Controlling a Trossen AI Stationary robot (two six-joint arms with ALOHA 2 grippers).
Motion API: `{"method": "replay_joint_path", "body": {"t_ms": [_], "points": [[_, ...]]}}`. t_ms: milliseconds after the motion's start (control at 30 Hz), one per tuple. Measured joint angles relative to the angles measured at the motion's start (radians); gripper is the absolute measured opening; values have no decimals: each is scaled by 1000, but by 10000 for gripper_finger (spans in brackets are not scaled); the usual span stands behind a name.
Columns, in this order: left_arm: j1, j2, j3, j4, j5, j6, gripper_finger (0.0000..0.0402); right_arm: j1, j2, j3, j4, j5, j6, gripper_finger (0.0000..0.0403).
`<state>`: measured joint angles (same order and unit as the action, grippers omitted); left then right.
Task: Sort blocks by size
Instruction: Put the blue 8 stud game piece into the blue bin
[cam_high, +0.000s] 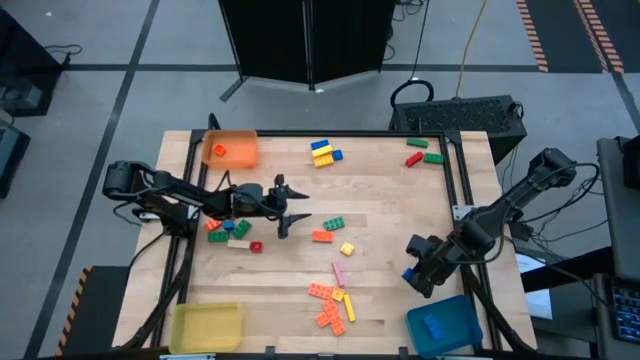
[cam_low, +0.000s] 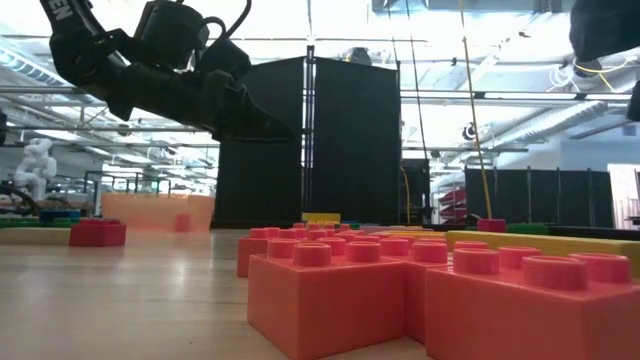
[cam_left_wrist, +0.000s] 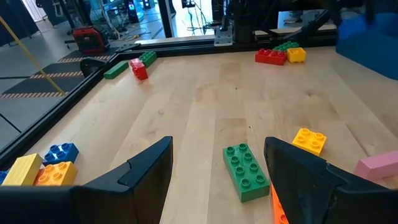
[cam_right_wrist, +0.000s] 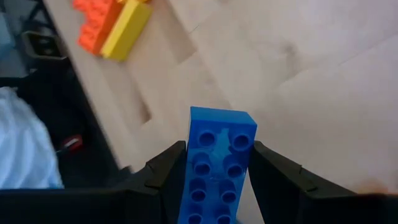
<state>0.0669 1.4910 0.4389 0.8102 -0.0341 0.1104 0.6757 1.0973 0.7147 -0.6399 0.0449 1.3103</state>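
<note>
Here, right tool (cam_right_wrist: 214, 180) gripping blue block (cam_right_wrist: 217, 165), no readable writing

Left gripper (cam_high: 292, 222) hangs over the table (cam_high: 400, 210) beside a green brick (cam_high: 333, 223); right gripper (cam_high: 418, 277) near the blue tray (cam_high: 440, 325).

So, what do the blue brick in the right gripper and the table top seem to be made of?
The blue brick, shut in the right gripper, looks like moulded plastic: smooth, slightly glossy, with even round studs. The table looks like light wood, probably sealed: grain and joined strips show, with a soft sheen.
</note>
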Motion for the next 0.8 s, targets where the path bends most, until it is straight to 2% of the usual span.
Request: {"method": "replay_joint_path", "body": {"t_ms": [267,533,800], "points": [[0,0,0,37,0,25,254,67,0,0,14,-27,157,157],[6,0,0,64,0,56,254,155,0,0,133,-53,315,157],[7,0,0,63,0,56,254,246,15,0,95,-54,485,157]]}}
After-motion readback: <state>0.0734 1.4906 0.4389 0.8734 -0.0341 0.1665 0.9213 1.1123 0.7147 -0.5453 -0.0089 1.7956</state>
